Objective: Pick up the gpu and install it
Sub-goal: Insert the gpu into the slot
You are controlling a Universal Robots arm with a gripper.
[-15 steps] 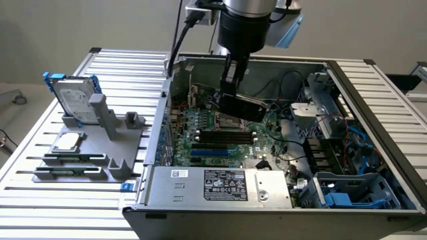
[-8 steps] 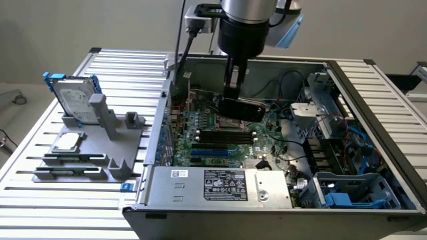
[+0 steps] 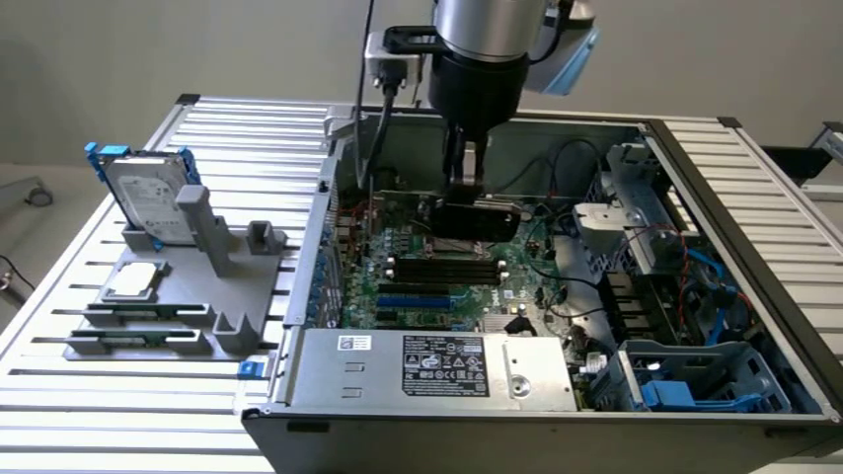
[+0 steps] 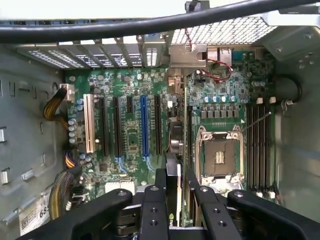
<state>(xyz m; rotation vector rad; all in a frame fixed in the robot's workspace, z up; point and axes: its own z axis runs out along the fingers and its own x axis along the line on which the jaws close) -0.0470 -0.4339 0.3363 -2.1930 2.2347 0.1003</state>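
My gripper (image 3: 463, 190), partly closed, clamps the thin gpu (image 3: 477, 219). Its black rounded shroud hangs above the green motherboard (image 3: 527, 281) inside the grey metal case (image 3: 527, 446).

Jaws: closed on the gpu (image 4: 176, 140), held edge-on between them, its silver bracket at the far end.
Beneath the jaws: green motherboard (image 4: 130, 145).
Just beside the card, one side: CPU socket (image 4: 218, 157), memory slots (image 4: 260, 145) further out.
Other side: blue expansion slot (image 4: 144, 125).
Beyond: black cable (image 4: 150, 25).
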